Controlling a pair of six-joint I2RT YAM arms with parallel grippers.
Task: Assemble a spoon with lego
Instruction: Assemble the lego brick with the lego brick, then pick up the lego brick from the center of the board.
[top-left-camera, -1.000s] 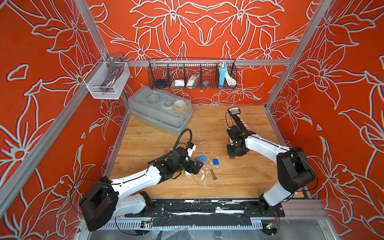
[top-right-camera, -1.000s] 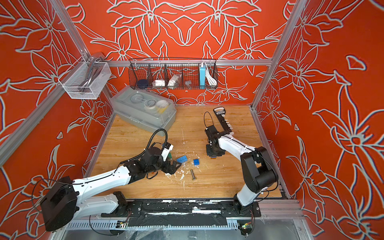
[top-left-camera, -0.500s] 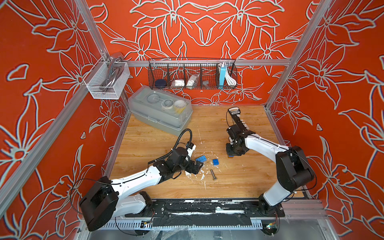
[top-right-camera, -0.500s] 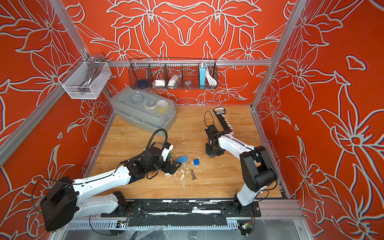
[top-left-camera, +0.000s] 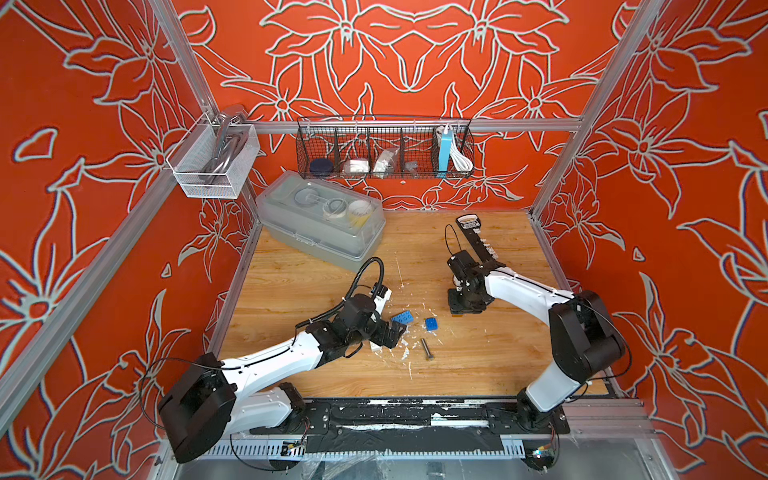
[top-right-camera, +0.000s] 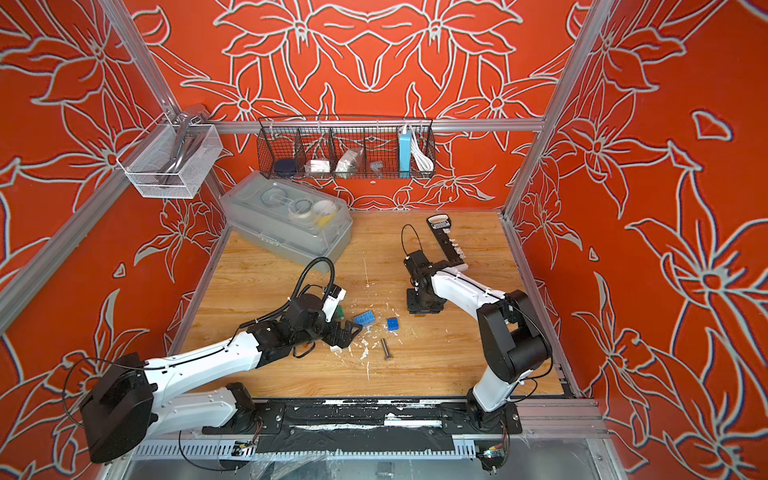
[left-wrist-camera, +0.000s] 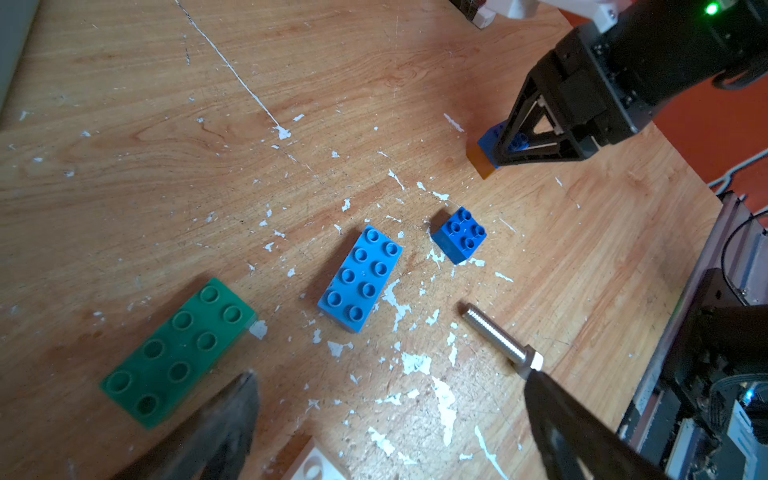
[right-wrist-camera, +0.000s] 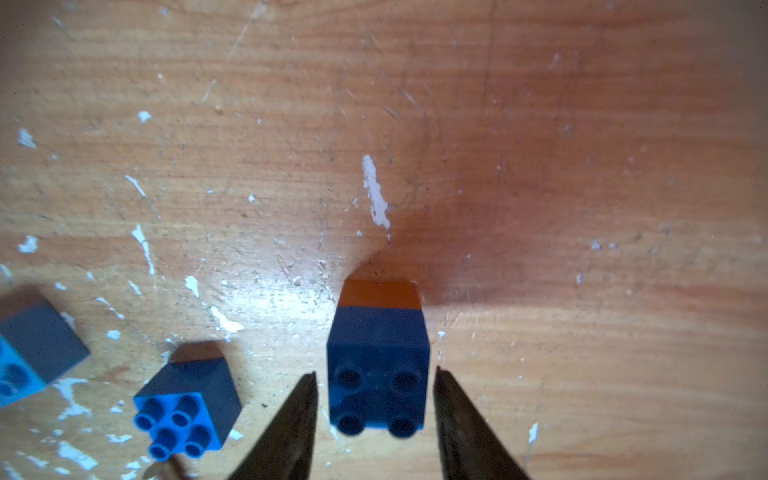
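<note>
The spoon's stem, a dark blue lego brick (right-wrist-camera: 378, 374) stacked on a brown one (right-wrist-camera: 380, 294), stands on the wood. My right gripper (right-wrist-camera: 375, 372) is open around it, with a thin gap on each side; it points down in both top views (top-left-camera: 463, 307). Loose lego lies between the arms: a light blue brick (left-wrist-camera: 359, 278), a small dark blue brick (left-wrist-camera: 459, 235) and a green brick (left-wrist-camera: 178, 353). My left gripper (left-wrist-camera: 388, 376) is wide open just above the table, with only a corner of a white brick (left-wrist-camera: 316, 465) showing between its fingers.
A grey metal bolt (left-wrist-camera: 498, 338) lies by the left gripper's finger. A black strip with white pegs (top-left-camera: 478, 245) lies behind the right arm. A grey plastic box (top-left-camera: 320, 220) stands at the back left. Wire baskets (top-left-camera: 384, 145) hang on the back wall.
My right gripper's jaws have parted from the blue-and-brown stack, which stays standing on the table. The left arm has not moved.
</note>
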